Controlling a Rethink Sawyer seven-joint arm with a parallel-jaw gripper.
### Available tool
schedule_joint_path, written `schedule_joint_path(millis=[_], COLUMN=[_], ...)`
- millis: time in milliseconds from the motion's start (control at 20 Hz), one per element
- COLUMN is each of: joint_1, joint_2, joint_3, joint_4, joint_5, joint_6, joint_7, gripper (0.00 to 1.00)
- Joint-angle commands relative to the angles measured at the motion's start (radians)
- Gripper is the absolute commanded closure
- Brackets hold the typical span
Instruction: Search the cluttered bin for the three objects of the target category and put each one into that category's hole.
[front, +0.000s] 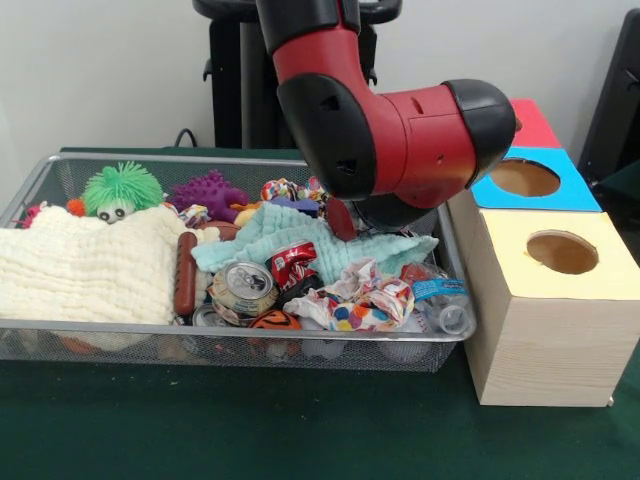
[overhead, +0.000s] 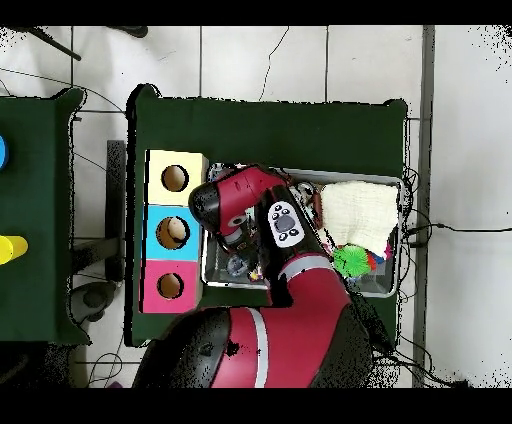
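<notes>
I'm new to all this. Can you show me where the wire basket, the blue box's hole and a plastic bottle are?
wire basket (front: 250, 352), front view, on its near mesh wall.
blue box's hole (front: 524, 178), front view, at the opening's middle.
plastic bottle (front: 440, 291), front view, on its blue label.

Green table (front: 250, 430) (cloth-covered) under wire bin (front: 60, 345), three boxes (front: 540, 340)

- Front view sits low and close across the counter (front: 300, 430), facing the robot's arm (front: 400, 140).
- Overhead view looks straight down from high up, base at bottom.
- Both share the bin (front: 250, 345) and boxes (overhead: 175, 230).
</notes>
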Motion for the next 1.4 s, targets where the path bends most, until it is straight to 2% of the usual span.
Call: schedule_joint_path(millis=[50, 250, 750, 1200, 1250, 1400], joint_1=[-0.044, -0.051, -0.055, -0.066, -0.07, -0.073], joint_2=[0.086, 0.086, 0.083, 0.092, 0.092, 0.092], joint_3=[0.049, 0.055, 0.059, 0.079, 0.083, 0.089], joint_4=[-0.001, 0.001, -0.006, -0.008, -0.004, 0.0], joint_5=[0.035, 0.046, 0.08, 0.087, 0.09, 0.092], joint_6=[0.17, 0.194, 0.228, 0.168, 0.156, 0.145], joint_7=[-0.274, -0.285, -0.227, -0.22, -0.22, -0.224], gripper=[0.0, 0.0, 0.0, 0.0, 1.0, 1.0])
